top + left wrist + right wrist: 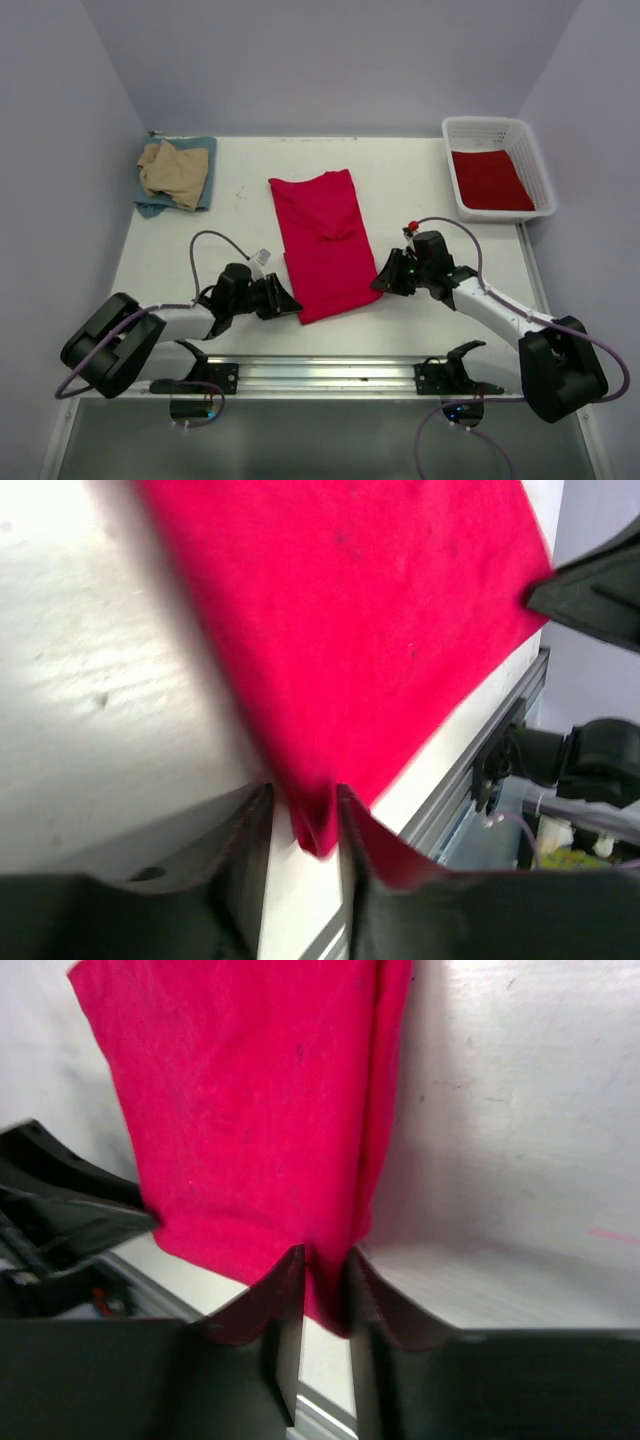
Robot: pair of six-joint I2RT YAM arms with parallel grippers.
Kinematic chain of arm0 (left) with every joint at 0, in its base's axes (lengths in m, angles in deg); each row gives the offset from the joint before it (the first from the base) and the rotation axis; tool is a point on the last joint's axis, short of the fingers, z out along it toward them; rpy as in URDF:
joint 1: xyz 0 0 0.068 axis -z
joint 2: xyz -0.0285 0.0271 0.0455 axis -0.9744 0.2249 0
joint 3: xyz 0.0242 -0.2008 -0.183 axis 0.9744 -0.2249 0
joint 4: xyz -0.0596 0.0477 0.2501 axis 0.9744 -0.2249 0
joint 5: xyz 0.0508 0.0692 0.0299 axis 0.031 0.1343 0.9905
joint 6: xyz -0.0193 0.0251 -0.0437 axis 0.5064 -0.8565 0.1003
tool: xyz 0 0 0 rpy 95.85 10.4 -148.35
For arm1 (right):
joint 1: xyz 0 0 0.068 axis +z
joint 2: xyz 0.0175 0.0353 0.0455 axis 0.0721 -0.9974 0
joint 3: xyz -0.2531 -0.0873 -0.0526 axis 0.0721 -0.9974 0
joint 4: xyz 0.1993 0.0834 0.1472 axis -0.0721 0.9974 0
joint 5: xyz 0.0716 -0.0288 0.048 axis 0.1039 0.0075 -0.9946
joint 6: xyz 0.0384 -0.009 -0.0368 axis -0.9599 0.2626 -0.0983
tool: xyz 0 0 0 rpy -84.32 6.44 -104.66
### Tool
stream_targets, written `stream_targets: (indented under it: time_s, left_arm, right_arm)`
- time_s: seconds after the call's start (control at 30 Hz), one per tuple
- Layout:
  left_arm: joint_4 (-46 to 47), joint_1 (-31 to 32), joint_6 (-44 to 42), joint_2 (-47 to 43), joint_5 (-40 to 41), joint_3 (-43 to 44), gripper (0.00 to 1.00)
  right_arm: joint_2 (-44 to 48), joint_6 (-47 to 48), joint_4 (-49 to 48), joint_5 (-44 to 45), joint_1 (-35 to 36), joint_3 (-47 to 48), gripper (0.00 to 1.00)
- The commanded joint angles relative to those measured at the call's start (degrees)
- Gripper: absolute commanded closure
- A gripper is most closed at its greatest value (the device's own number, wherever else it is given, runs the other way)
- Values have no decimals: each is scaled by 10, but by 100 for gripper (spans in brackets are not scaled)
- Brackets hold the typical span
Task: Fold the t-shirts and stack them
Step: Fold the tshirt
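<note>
L gripper is opening, letting go of the near-left corner of the red shirt. In the L wrist view its fingers are nearly together w/ a fold of red cloth loose between them, and the rest of the shirt spreads ahead and to the right of the tips. R gripper is opening, letting go of the near-right corner. In the R wrist view its fingers are close together on the hem, w/ the shirt running ahead and to the left. The shirt lies flat on the table between the 2 grippers, reaching away from both toward the far side, w/ a small fold near its middle. Well beyond the L gripper and off to its left, a tan shirt sits crumpled on a blue-grey shirt. Well beyond the R gripper and off to its right is a white basket w/ the other red shirt lying inside.
</note>
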Motion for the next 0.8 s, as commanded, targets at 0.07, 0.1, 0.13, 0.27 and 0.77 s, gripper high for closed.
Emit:
stream_targets:
  time_s: [0.07, 0.1, 0.13, 0.27, 0.77]
  left_arm:
    - [-254, 3, -31, -131, 93, 13, 51]
    - [-280, 4, -37, -144, 106, 20, 48]
    - [-320, 6, -40, -155, 114, 25, 45]
    - [-382, 6, -48, -185, 124, 29, 42]
    - [-175, 189, 128, -78, 173, -16, 41]
  right_arm:
    - [11, 15, 43, 24, 0, -10, 59]
    - [9, 16, 44, 25, 1, -10, 55]
    - [5, 17, 44, 26, 2, -10, 50]
    - [5, 17, 46, 33, 7, -15, 49]
    - [45, 6, 74, 52, 15, -34, 57]
